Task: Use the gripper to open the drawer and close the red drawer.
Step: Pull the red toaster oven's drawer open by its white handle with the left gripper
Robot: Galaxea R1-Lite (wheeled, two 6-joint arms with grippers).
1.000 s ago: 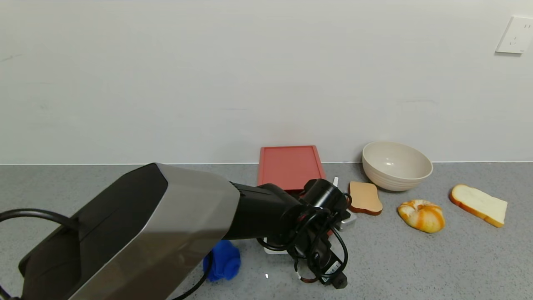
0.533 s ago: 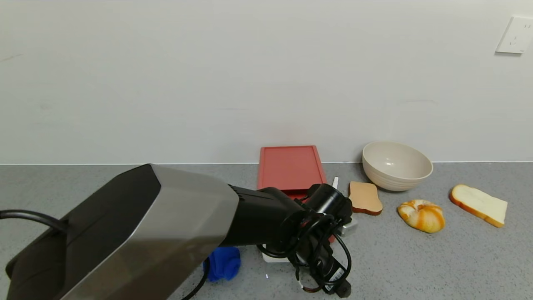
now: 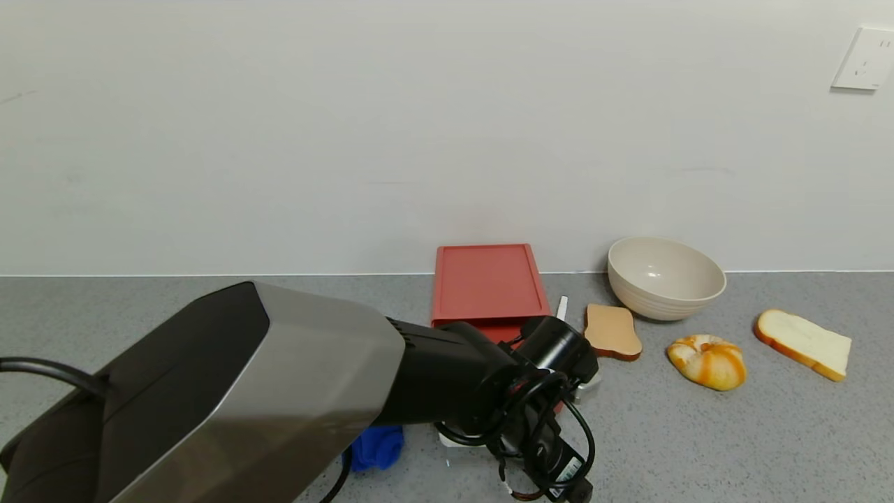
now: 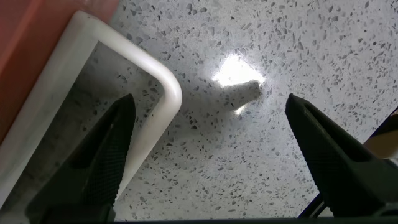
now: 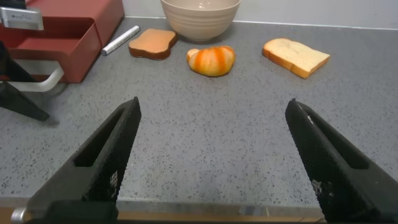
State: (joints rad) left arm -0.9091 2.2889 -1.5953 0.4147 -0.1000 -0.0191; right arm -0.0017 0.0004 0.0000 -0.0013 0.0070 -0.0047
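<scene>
At drawer (image 3: 487, 286) front, against wall on tabletop (image 3: 698, 433): left tool (image 4: 211, 155) spread wide, one finger inside white handle (image 4: 124, 93) loop, pulling the drawer open. Right tool (image 5: 211, 162) released, parked.

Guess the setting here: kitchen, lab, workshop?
Likely a mock kitchen counter: speckled grey countertop against a white wall with an outlet, holding a bowl, bread slice and a red drawer.

Your left gripper (image 4: 208, 155) hangs low over the counter, fingers spread wide; your right gripper (image 5: 214, 155) sits parked, fingers apart.
</scene>
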